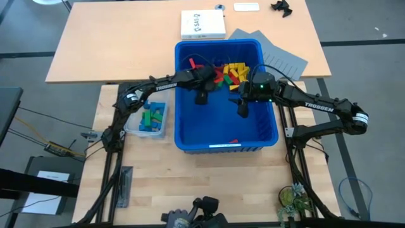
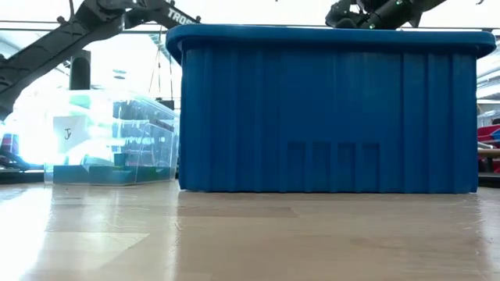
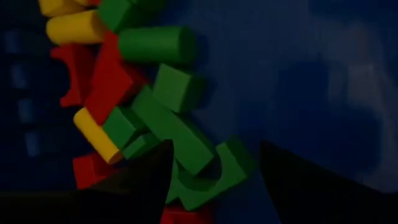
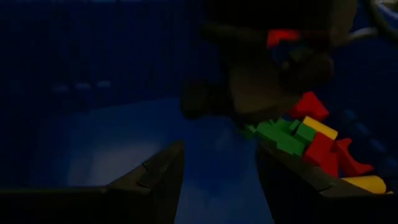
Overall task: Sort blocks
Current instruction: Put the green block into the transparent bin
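My left claw (image 1: 201,98) hangs inside the blue bin (image 1: 269,136) at the centre of the high view, its fingers apart around nothing, poised over the heap of blocks (image 1: 231,73) piled against the bin's upper wall. In the left wrist view a green arch block (image 3: 208,180) lies between my fingertips at the bottom of the frame, touching a long green bar (image 3: 171,127), with red and yellow pieces crowding the upper left. To do this pick well, I judge I should settle on the arch alone, come down square over its flat sides and close only when the bar is outside my fingers, since the pieces lean on each other and a skewed grip could drag a neighbour along. My right claw (image 1: 242,109) waits just right of centre in the same bin, fingers also apart and empty, over bare blue floor beside the heap; it should stay clear of my left. The clear tub (image 1: 134,130), at centre left of the high view beside the bin, already holds green and blue blocks. Both containers sit on a pale wooden bench (image 1: 190,183); a second bench at the top of the frame carries a white box (image 1: 202,24) and grey sheets (image 1: 278,57).
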### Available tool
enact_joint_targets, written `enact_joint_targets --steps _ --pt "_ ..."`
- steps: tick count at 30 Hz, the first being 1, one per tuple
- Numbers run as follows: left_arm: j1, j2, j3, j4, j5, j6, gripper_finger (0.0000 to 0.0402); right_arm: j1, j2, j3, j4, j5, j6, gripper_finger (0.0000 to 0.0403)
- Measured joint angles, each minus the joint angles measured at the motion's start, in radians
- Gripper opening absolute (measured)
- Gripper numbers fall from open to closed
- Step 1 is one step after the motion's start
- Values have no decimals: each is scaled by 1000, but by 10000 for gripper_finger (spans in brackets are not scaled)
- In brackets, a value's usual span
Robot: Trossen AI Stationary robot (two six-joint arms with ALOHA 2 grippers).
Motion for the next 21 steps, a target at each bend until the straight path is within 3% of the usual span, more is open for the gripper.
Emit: enact_joint_targets --steps 5,12,21 --pt "-1 41 0 -32 -52 69 245 0 0 -2 1 -3 1 197" --pt "12 66 0 -92 -97 -6 245 0 0 -51 36 -31 1 197" --pt "45 85 0 -100 -17 -37 233 0 0 -86 75 -30 7 196"
